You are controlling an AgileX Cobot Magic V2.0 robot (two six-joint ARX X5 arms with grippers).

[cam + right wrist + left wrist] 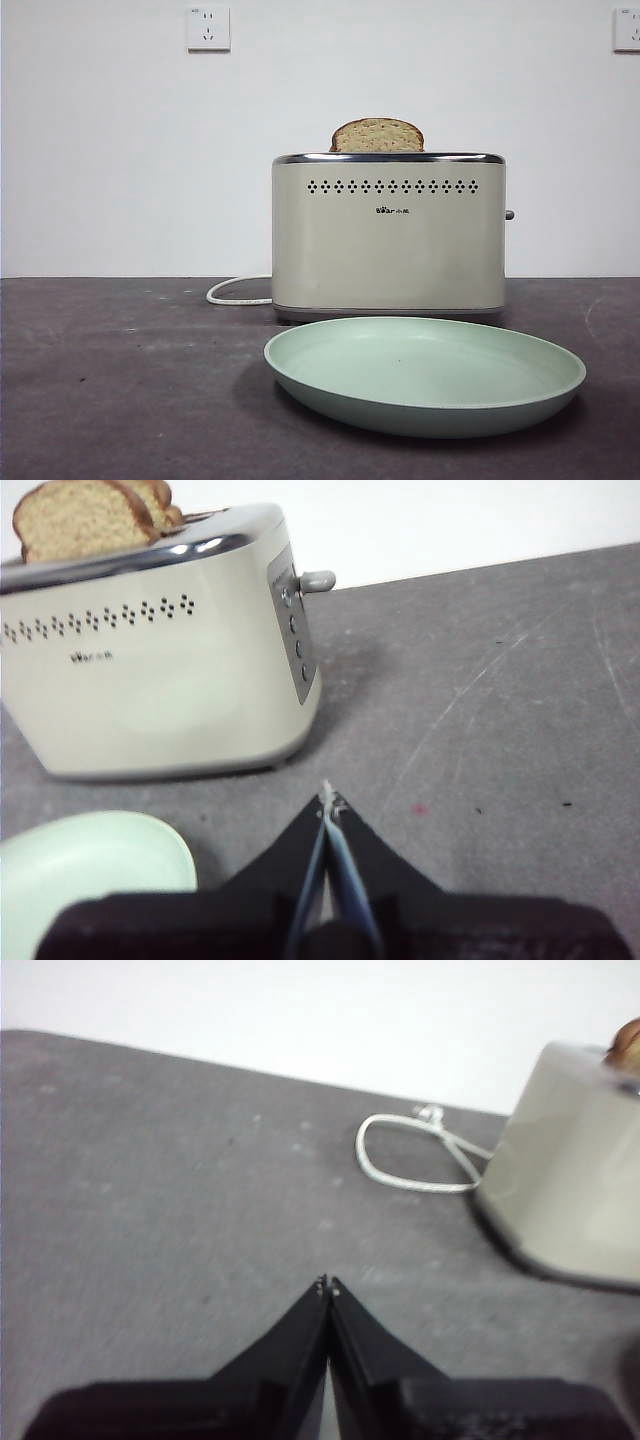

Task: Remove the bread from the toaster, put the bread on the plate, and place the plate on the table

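Note:
The cream toaster (388, 235) stands on the dark table (120, 400), with the bread (377, 136) sticking up from its top slot. The right wrist view shows two slices: the large bread (78, 520) in front and a second slice (158, 502) behind it. The mint-green plate (425, 375) lies on the table in front of the toaster; its edge shows in the right wrist view (90, 870). My left gripper (329, 1285) is shut and empty, over bare table left of the toaster (570, 1170). My right gripper (327, 802) is shut and empty, to the right of the toaster (150, 650).
The toaster's white cord (235, 292) loops on the table at its left, also seen in the left wrist view (410, 1155). The toaster's lever (315, 580) sticks out on its right end. A white wall with two sockets (208, 28) stands behind.

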